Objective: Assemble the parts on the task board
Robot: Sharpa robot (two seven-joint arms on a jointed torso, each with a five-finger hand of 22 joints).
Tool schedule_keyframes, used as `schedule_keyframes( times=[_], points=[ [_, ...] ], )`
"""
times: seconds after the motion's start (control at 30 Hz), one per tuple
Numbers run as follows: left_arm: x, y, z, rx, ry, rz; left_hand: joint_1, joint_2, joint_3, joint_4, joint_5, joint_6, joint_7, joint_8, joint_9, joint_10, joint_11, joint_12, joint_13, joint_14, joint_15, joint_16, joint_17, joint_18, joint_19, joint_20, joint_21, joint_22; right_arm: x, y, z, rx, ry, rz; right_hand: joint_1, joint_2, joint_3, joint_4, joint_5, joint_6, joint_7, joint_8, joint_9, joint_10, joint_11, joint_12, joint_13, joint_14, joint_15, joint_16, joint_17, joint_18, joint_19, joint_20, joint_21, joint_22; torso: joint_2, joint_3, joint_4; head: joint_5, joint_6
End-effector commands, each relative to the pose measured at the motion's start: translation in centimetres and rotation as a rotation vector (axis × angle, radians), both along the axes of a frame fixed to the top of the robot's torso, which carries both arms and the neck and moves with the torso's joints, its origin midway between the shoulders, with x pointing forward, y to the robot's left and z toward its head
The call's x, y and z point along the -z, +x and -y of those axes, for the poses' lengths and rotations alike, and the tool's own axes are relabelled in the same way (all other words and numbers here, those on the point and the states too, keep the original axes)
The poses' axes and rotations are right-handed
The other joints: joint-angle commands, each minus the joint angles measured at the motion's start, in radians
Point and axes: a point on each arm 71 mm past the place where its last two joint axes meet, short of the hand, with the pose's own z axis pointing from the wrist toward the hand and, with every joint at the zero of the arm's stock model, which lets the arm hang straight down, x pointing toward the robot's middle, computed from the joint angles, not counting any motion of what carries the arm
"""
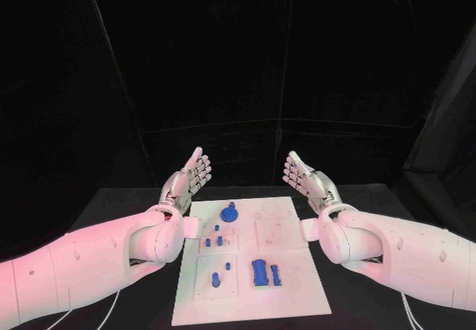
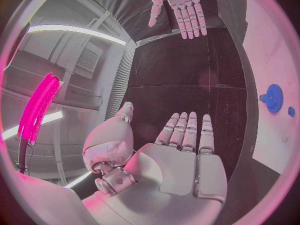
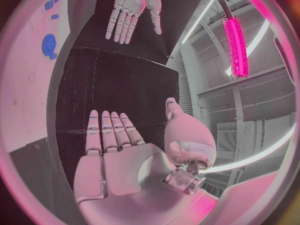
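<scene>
Both hands, the left hand [image 1: 191,173] and right hand [image 1: 303,177], hovered palms facing inward, fingers open and empty, flanking the task board [image 1: 298,289] at lower centre, where a careless reach could scatter its small blue parts [image 1: 262,272].

black curtain [image 1: 238,69] behind the black table [image 1: 119,199]; a pink light strip [image 3: 234,45] glows overhead

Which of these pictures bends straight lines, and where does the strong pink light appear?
Left wrist view: circular fisheye, the task board edge curves, a pink lamp glares beside the left hand. Right wrist view: same bending, a pink lamp glares above the right hand. Head view: edges stay straight, a pink tint lies on both arms.
</scene>
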Motion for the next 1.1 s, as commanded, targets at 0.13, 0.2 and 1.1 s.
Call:
schedule_keyframes(
  times=[0.13, 0.2, 1.1],
  points=[
    [-0.56, -1.09, -0.08, -0.122, 0.115, 0.012, -0.180, 0.000, -0.083, 0.001, -0.008, -0.140, -0.030, -0.004, -0.002, -0.145, -0.015, -0.007, -0.002, -0.135, -0.010, -0.043, -0.002, -0.053, -0.111, -0.094, -0.008, -0.073, -0.35, -0.55, 0.42, 0.114, 0.008, 0.001, -0.216, -0.001, 0.000, -0.007, -0.052, -0.138, -0.026, -0.008, -0.004, -0.156, -0.009, -0.007, -0.002, -0.160, -0.003, -0.008, -0.002, -0.098, -0.151, -0.045, -0.007, -0.112, 0.000, 0.0000, 0.0000, 0.000, 0.000],
    [-0.61, -1.21, -0.03, -0.125, 0.116, 0.012, -0.195, 0.000, -0.083, 0.001, -0.008, -0.151, -0.030, -0.004, -0.002, -0.158, -0.015, -0.007, -0.002, -0.146, -0.010, -0.043, -0.002, -0.053, -0.119, -0.094, -0.008, -0.073, -0.35, -0.55, 0.42, 0.114, 0.008, 0.001, -0.232, -0.001, 0.000, -0.007, -0.052, -0.148, -0.026, -0.008, -0.004, -0.168, -0.009, -0.007, -0.002, -0.173, -0.003, -0.008, -0.002, -0.098, -0.162, -0.045, -0.007, -0.112, 0.000, 0.0000, 0.0000, 0.000, 0.000],
    [-0.63, -1.27, 0.00, -0.127, 0.117, 0.012, -0.444, 0.000, -0.083, 0.001, -0.008, -0.346, -0.030, -0.004, -0.002, -0.358, -0.015, -0.007, -0.002, -0.333, -0.010, -0.043, -0.002, -0.053, -0.273, -0.094, -0.008, -0.073, -0.35, -0.55, 0.42, 0.114, 0.008, 0.001, -0.530, -0.001, 0.000, -0.007, -0.052, -0.339, -0.026, -0.008, -0.004, -0.383, -0.009, -0.007, -0.002, -0.393, -0.003, -0.008, -0.002, -0.098, -0.372, -0.045, -0.007, -0.112, 0.000, 0.0000, 0.0000, 0.000, 0.000]
  ],
)
